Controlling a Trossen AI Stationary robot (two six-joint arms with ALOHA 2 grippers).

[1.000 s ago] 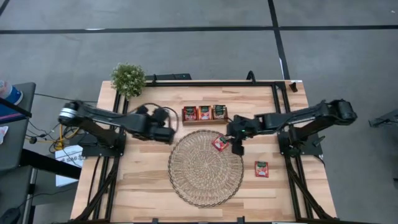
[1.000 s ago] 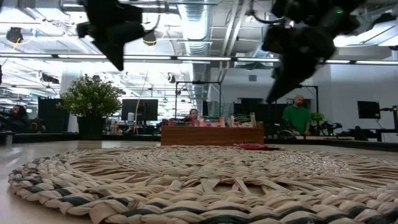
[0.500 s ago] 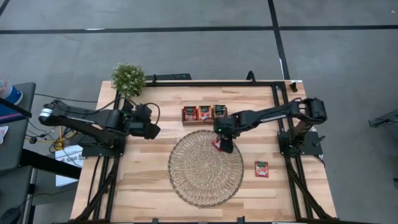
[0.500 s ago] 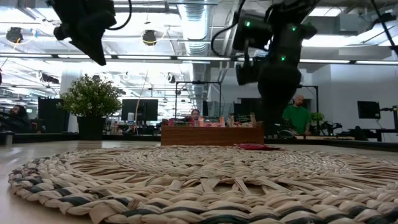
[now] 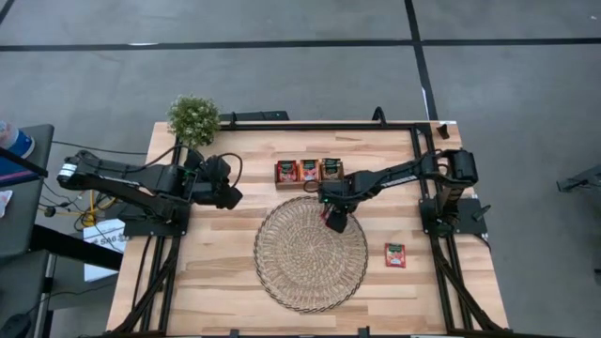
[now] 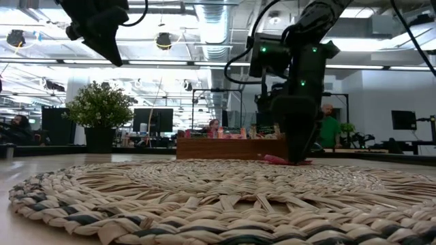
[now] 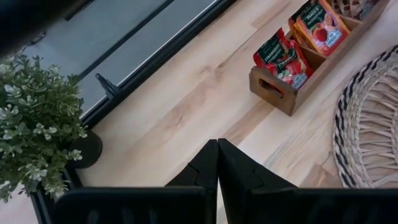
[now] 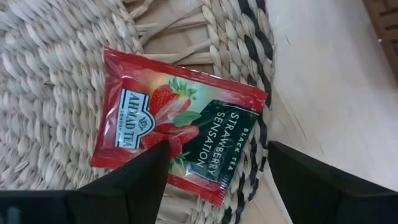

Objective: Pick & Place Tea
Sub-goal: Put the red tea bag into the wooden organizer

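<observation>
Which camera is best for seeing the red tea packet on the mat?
The right wrist view: the packet fills it, words readable, between the open right hand's fingers. The high view shows a red speck; the low view a thin sliver; the left wrist view misses it.

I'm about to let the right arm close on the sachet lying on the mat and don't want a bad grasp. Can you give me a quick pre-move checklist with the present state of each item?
1. Right gripper open: ok, its fingers stand apart.
2. Right gripper over the tea sachet: ok, one finger overlaps its near edge, the other stands beyond its side.
3. Sachet lying flat on the woven mat, near its rim: ok.
4. Sachet between both fingers: not ok, it sits off to one side.
5. Left gripper shut and away from the mat: ok.
6. Wooden tray clear of the right arm: not ok, the arm overlaps its corner in the high view.
</observation>
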